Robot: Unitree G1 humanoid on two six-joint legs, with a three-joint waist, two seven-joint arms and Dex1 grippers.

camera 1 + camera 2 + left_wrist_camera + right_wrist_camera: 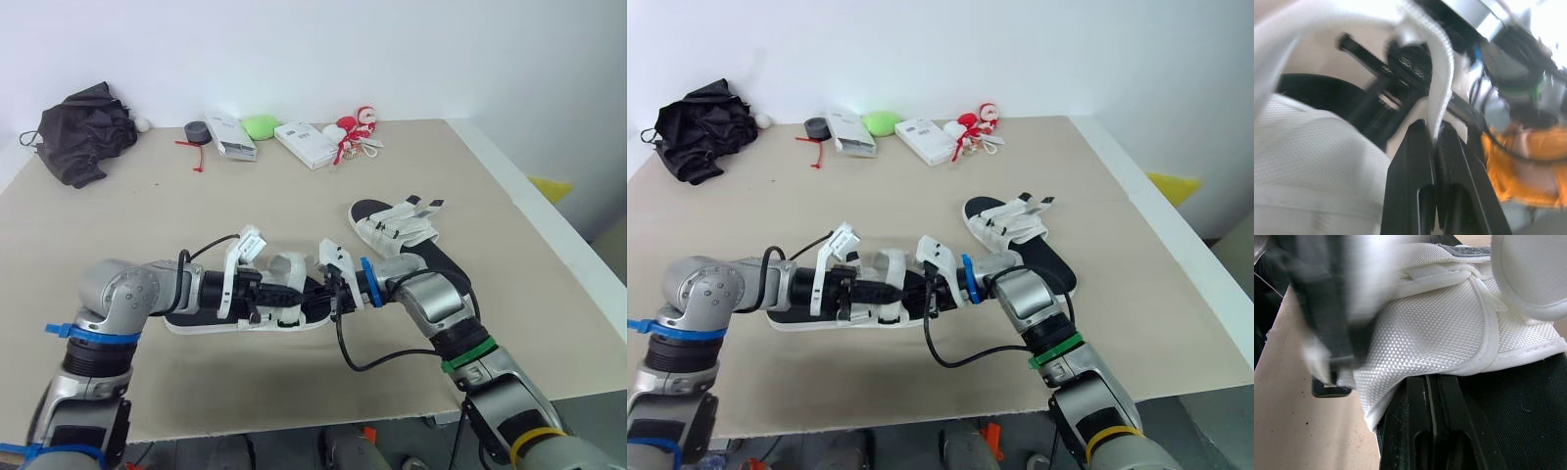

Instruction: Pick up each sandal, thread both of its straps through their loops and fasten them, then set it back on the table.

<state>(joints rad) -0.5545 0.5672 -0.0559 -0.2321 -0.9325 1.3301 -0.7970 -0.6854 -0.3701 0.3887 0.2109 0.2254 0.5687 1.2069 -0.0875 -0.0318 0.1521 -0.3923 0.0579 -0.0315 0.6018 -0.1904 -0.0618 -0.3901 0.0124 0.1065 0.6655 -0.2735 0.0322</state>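
Note:
A black-soled sandal with white straps lies at the table's front, between my two grippers. My left gripper is shut on the edge of a white strap that arches up from the sandal; in the eye views it shows as the left gripper over the sandal's middle. My right gripper is shut on a white woven flap of the same sandal, facing the left one from the right side. A second sandal rests on the table to the right, its straps loose.
Along the far edge lie a black bundle of cloth, a tape roll, two white boxes, a green object and a red-and-white toy. The table's right edge runs close to the second sandal.

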